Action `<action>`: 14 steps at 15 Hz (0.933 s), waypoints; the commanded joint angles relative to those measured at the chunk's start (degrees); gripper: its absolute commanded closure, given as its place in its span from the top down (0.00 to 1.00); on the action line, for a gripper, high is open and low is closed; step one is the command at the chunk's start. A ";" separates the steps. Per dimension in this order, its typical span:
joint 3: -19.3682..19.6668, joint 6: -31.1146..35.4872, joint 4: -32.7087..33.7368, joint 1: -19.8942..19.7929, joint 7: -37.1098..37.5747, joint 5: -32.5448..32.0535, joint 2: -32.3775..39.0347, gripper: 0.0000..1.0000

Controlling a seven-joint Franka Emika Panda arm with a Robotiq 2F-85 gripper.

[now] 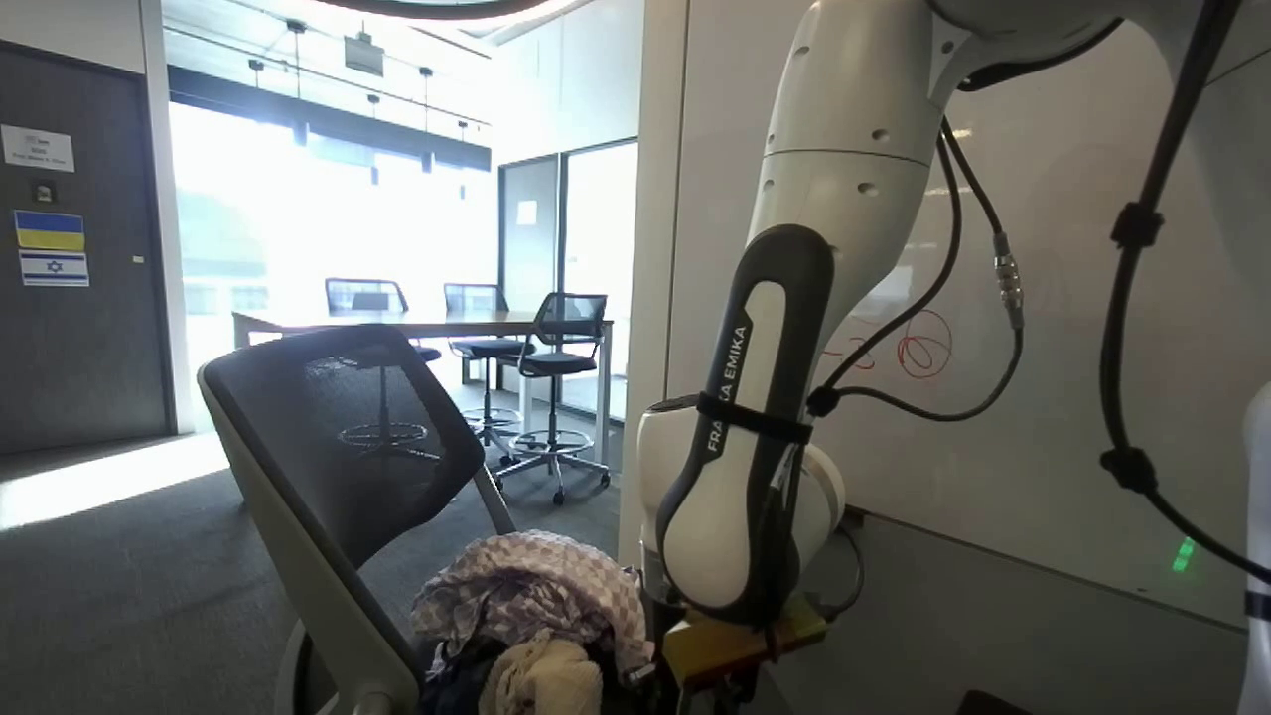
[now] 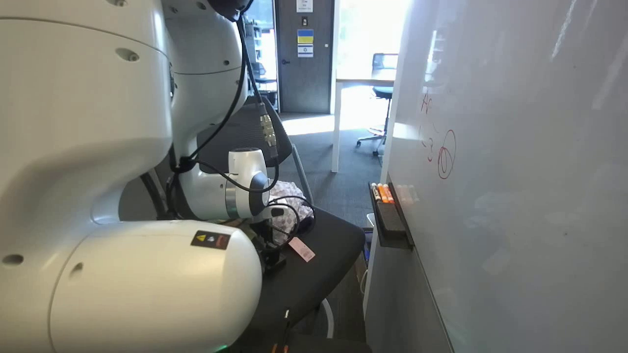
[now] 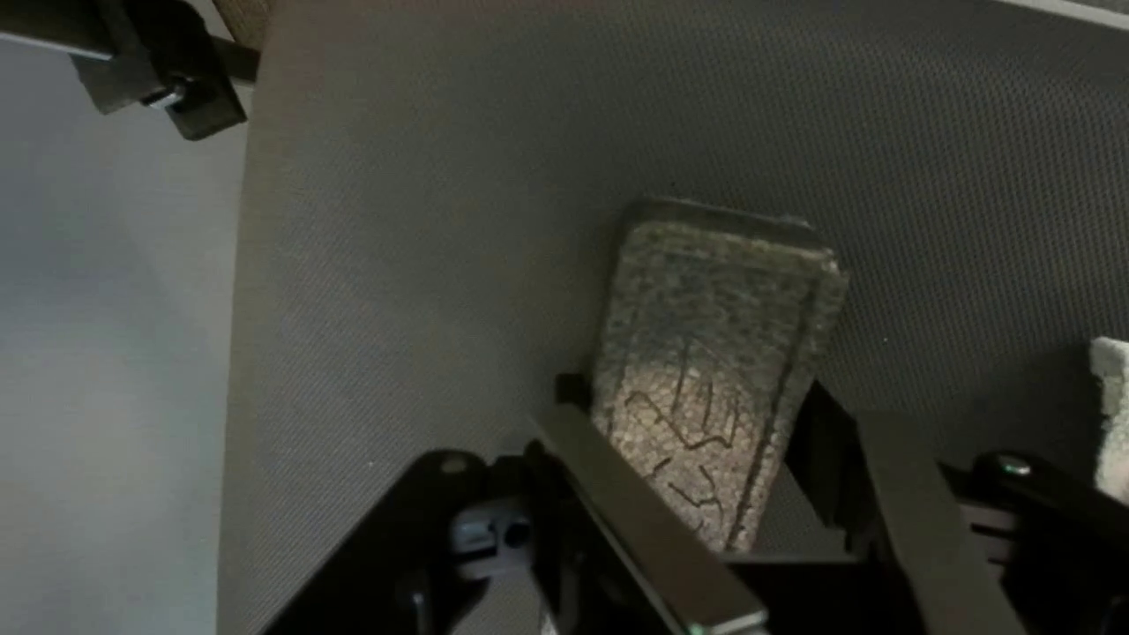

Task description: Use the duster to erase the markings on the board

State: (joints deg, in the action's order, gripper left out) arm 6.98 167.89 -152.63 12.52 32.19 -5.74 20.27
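Grey, speckled and dark-lined, the oblong duster is seen against a woven chair seat, its long axis pointed up the wrist view, leaning slightly right. It is closely flanked by the part-spread gripper; it is clamped. Markers and a dark block are held on the ledge of the glossy board.

Duster partly hidden by claw; board cut off.
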 commanded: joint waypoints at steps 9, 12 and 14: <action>7.25 -32.92 5.92 10.27 9.25 -46.22 -22.28 0.32; -0.77 -39.52 8.27 3.30 7.01 -53.88 -26.48 0.32; -4.01 -41.77 9.41 -0.16 6.46 -59.44 -28.51 0.32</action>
State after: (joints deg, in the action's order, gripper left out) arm 8.29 129.90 -144.53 17.65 40.33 -58.59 -4.62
